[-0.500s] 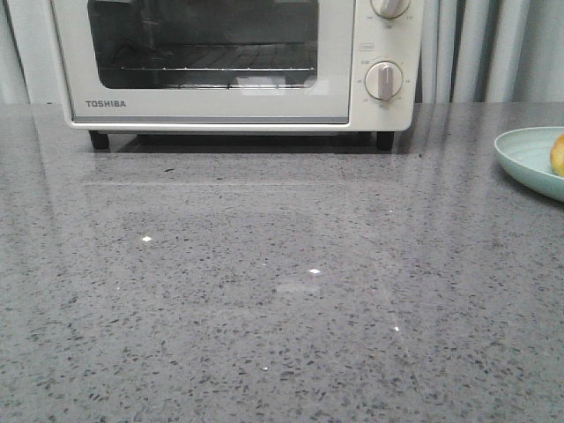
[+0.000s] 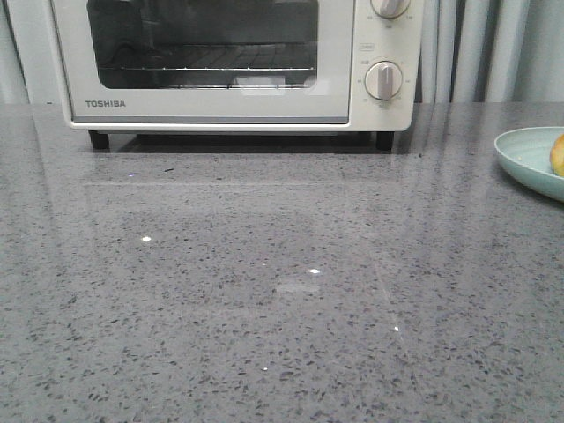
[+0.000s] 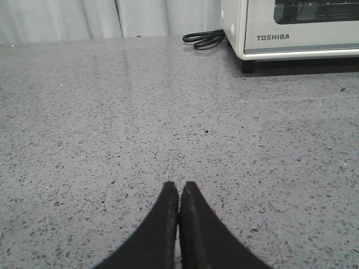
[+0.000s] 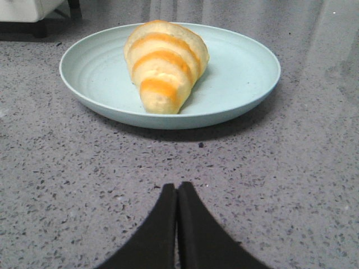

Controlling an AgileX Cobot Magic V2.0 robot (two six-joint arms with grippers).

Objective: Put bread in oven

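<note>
The cream-white TOSHIBA oven (image 2: 220, 62) stands at the back of the grey stone table with its glass door closed; its corner also shows in the left wrist view (image 3: 291, 31). The bread (image 4: 164, 63), a golden roll with orange bands, lies on a pale green plate (image 4: 247, 73); only a sliver of the bread (image 2: 558, 155) shows at the front view's right edge. My right gripper (image 4: 176, 188) is shut and empty, low over the table a short way in front of the plate. My left gripper (image 3: 179, 186) is shut and empty over bare table, well away from the oven.
A coiled black power cord (image 3: 203, 38) lies beside the oven. The plate (image 2: 529, 159) sits at the table's right edge in the front view. Pale curtains (image 2: 480, 48) hang behind the table. Neither arm shows in the front view.
</note>
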